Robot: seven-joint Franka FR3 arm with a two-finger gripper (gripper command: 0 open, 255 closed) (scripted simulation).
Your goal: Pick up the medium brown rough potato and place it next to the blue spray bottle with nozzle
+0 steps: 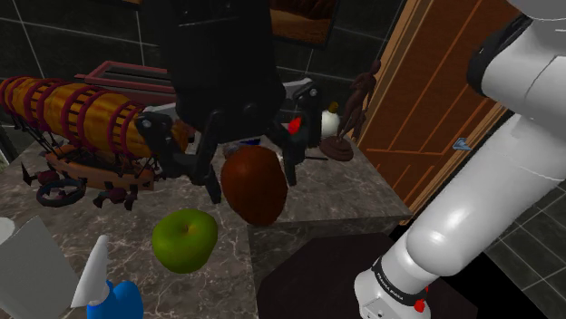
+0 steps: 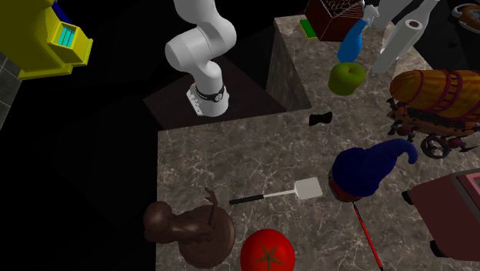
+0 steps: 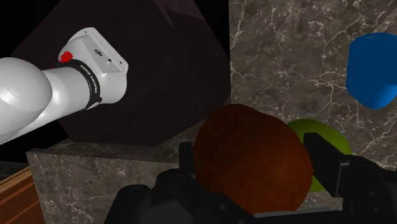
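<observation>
The gripper's two black fingers pinch the reddish-brown potato between them, seemingly lifted above the green apple.

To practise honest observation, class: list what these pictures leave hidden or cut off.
Spray bottle: shoulder view, lower part cut by the bottom edge.
Apple: wrist view, mostly behind the potato.
Arm: second exterior view, upper part cut by the top edge.
</observation>
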